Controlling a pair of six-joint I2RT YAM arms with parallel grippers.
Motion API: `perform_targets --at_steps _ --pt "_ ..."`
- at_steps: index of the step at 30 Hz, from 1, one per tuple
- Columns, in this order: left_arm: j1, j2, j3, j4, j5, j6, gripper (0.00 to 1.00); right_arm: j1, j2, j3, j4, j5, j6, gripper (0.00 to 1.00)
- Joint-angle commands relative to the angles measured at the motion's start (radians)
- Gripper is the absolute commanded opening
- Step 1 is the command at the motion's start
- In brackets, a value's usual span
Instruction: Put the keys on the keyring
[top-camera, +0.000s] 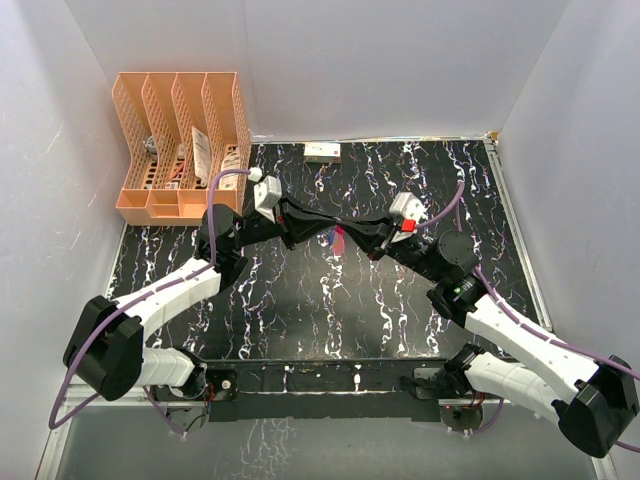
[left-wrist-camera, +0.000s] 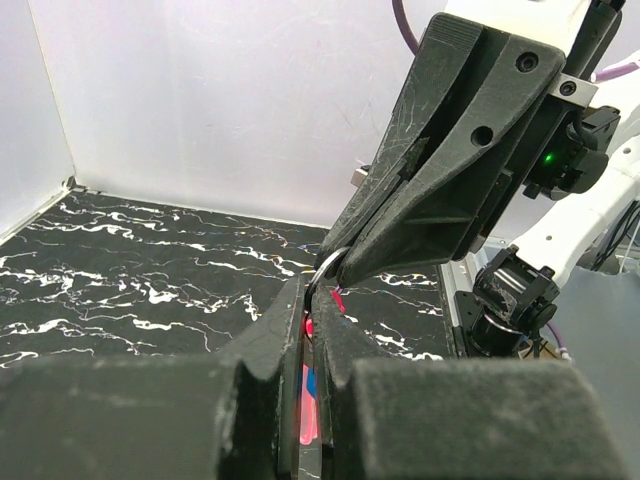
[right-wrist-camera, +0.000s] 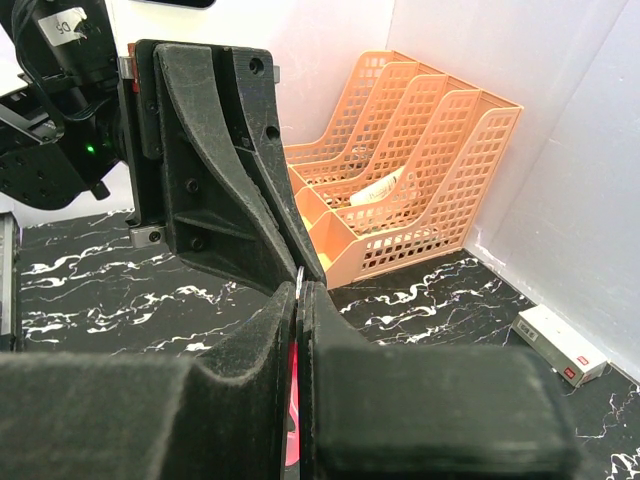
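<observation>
White walls close in a black, white-veined desk (top-camera: 300, 300). An orange file rack (top-camera: 180, 140) stands at ten o'clock, and a small white box (top-camera: 322, 151) lies at twelve against the back wall. Both arms meet tip to tip over the desk's middle, well apart from either.

The keyring (top-camera: 338, 241) is off the desk, caught between the two hands. My left hand (left-wrist-camera: 310, 305) is pressed together. In its slit I see the red strap (left-wrist-camera: 306, 410) with a sliver I take for the blue key (left-wrist-camera: 312, 384) against it. The right hand (left-wrist-camera: 345, 268) comes in from two o'clock in the left wrist view, jaws pressed shut on the thin metal ring (left-wrist-camera: 322, 265) at their very tip.

I cannot find the silvery key in any view, and the fingers hide whether the blue one is already threaded.

I judge this to be the threading step. The next move calls for the right hand to open and let go while the left keeps its hold. A hard tug could pull the ring out of that tip grip.
</observation>
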Motion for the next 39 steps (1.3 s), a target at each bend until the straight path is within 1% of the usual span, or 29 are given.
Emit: perform_targets --at_steps 1,7,10,14,19,23,27,29,30,34,39 --pt "0.004 -0.01 0.035 0.045 0.004 -0.004 0.0 0.0 -0.015 0.0 0.053 0.002 0.004 0.0" --pt "0.004 -0.024 0.058 -0.059 -0.025 0.015 0.0 0.001 -0.005 0.013 0.018 0.01 0.001 0.0" --pt "0.003 -0.031 0.083 -0.154 -0.049 0.042 0.0 0.0 0.009 0.036 -0.013 0.014 0.001 0.06" --pt "0.003 -0.045 0.111 -0.282 -0.091 0.096 0.0 0.001 0.009 0.037 -0.021 0.03 0.005 0.07" --pt "0.004 -0.068 0.13 -0.38 -0.13 0.134 0.0 0.001 0.0 0.036 -0.028 0.06 0.007 0.16" --pt "0.004 -0.089 0.159 -0.488 -0.144 0.196 0.0 0.0 -0.022 0.047 -0.054 0.1 -0.004 0.24" --pt "0.004 -0.114 0.186 -0.591 -0.146 0.257 0.0 0.0 -0.024 0.083 -0.124 0.118 -0.034 0.26" --pt "0.002 -0.121 0.206 -0.646 -0.123 0.291 0.0 0.001 -0.023 0.101 -0.159 0.111 -0.049 0.29" --pt "0.003 -0.123 0.221 -0.701 -0.112 0.315 0.0 0.001 -0.023 0.113 -0.179 0.107 -0.055 0.29" --pt "0.002 -0.125 0.274 -0.851 -0.09 0.398 0.0 0.0 0.003 0.188 -0.285 0.058 -0.098 0.34" --pt "0.003 -0.107 0.338 -1.005 -0.077 0.484 0.0 0.0 0.079 0.273 -0.407 -0.023 -0.121 0.35"
